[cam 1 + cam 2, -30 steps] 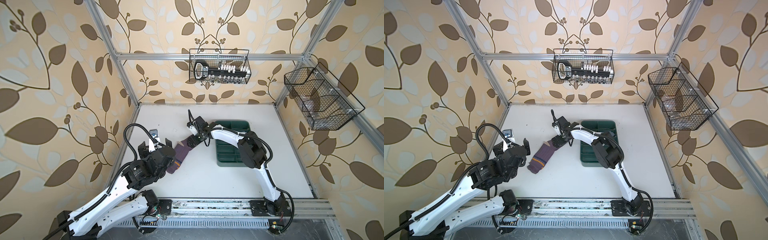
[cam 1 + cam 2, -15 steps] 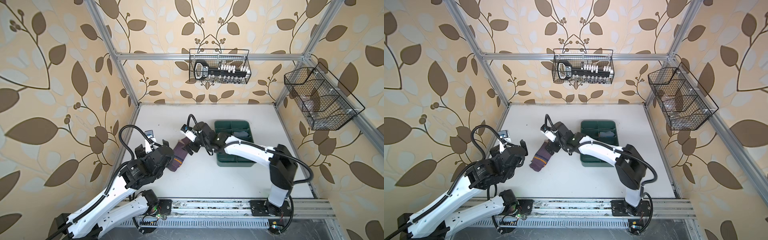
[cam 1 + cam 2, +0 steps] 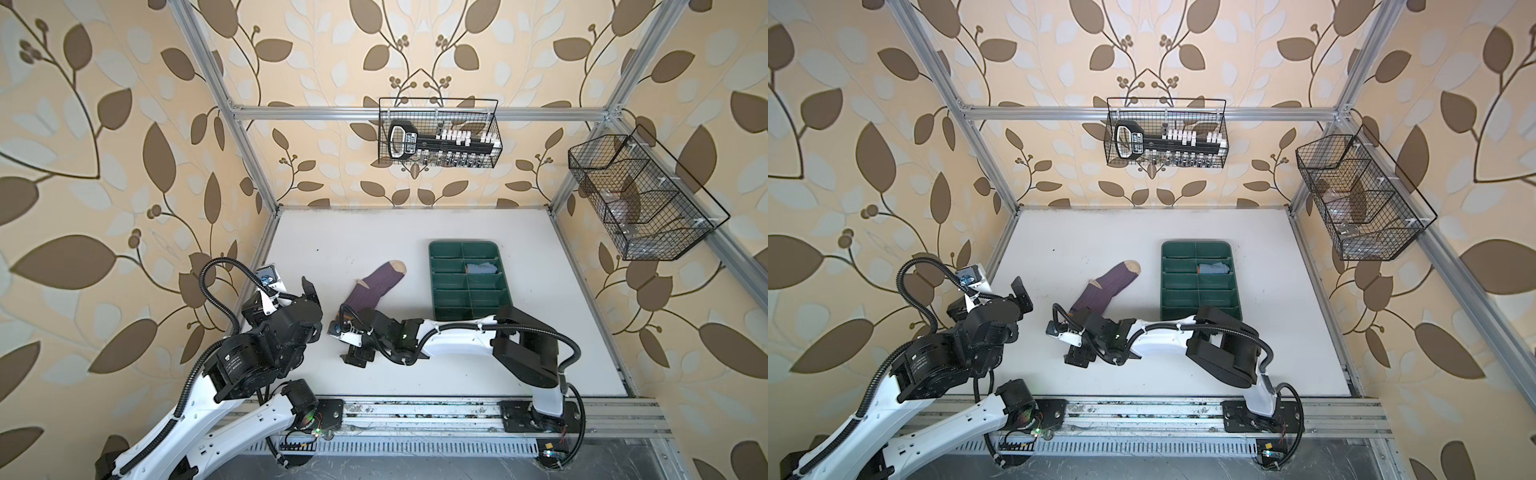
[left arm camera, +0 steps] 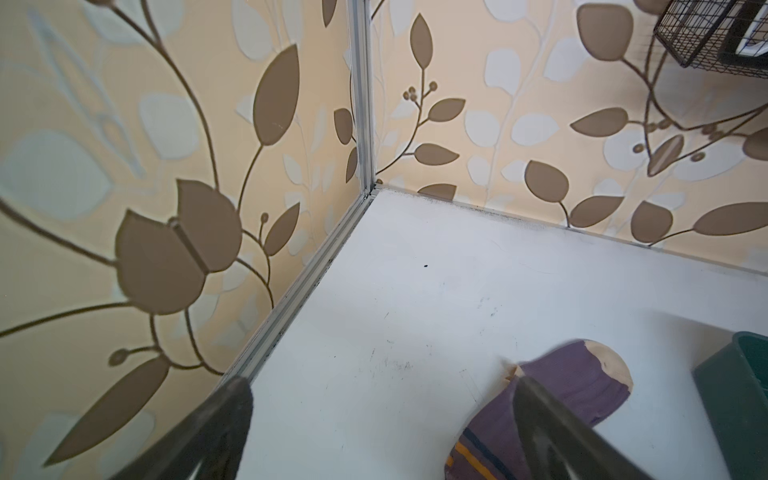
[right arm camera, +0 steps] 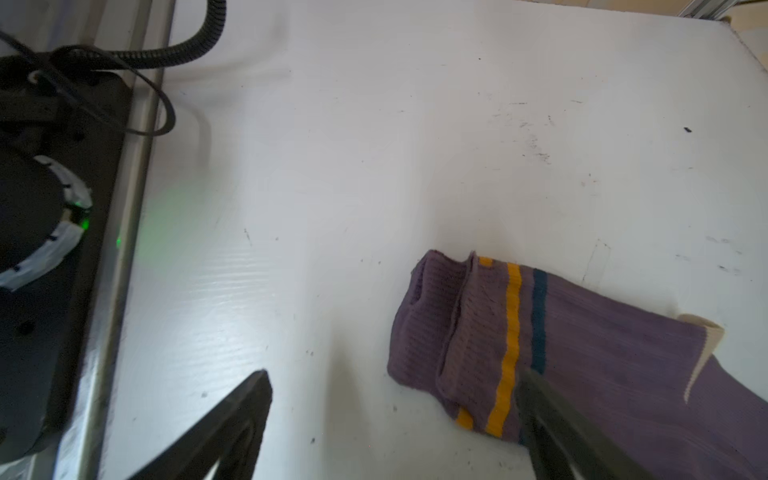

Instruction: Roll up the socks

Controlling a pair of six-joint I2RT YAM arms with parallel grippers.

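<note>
Big swing since a second ago: right gripper (image 3: 351,338) off the toe end of the purple sock (image 3: 374,286) and down at the cuff end. Left gripper (image 3: 286,293) eased a little toward the left wall.

In both top views: purple sock lying slantwise on the white surface (image 3: 332,232), tan toe pointing toward the green tray (image 3: 432,276), near it but apart. Grey-blue sock (image 3: 481,268) bundled in that tray, right-hand column, second compartment from the back. Right forearm stretched along the tray's front edge, closing off that side. Wide bare surface behind the sock, all the way to the back wall. Up on the walls: one wire basket (image 3: 438,133) at the back, a second basket (image 3: 640,199) on the right.

Left wrist view: left gripper (image 4: 380,386) spread wide, holding nothing. One finger in front of the purple sock (image 4: 582,386), tray corner (image 4: 731,399) just beyond the toe. Open white surface running to the corner post (image 4: 360,104).

Right wrist view: right gripper (image 5: 392,376) wide apart, nothing clamped. One finger over the orange and blue stripes by the cuff, touching or not hard to tell; the other over bare surface. Cuff end turned over in a fold. Edge rail (image 5: 124,249) and the left arm's black base (image 5: 29,332) well apart from the sock.
</note>
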